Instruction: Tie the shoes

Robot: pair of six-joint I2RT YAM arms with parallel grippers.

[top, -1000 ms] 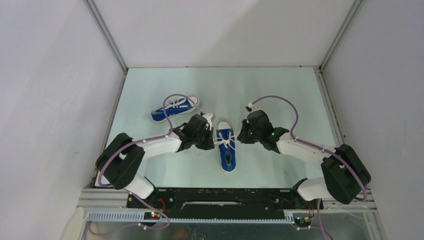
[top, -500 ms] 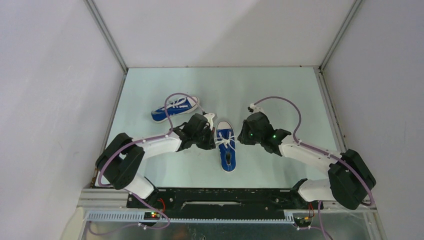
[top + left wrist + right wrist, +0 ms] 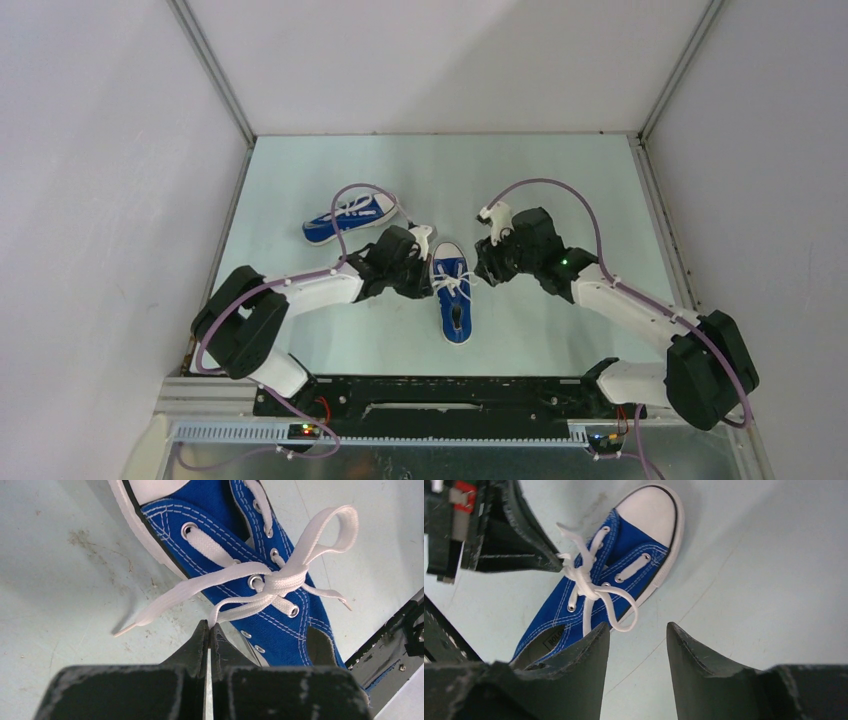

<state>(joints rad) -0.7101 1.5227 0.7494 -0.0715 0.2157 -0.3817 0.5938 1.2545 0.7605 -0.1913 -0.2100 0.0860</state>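
Left wrist: left pincer (image 3: 209,628) pinches lace (image 3: 235,603) of near shoe (image 3: 216,506); right pincer (image 3: 638,630) spread beside it; 2nd shoe (image 3: 350,218) apart.

The shoe (image 3: 210,505) is blue woven canvas with metal eyelets (image 3: 255,582), flat cloth laces (image 3: 200,584) and a smooth rubber toe cap (image 3: 651,510). The table (image 3: 60,580) is matt and scuffed.

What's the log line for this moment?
left gripper: shut on lace of centre shoe | right gripper: open, holding nothing | knot: formed, one loop free | second shoe: back left, not held
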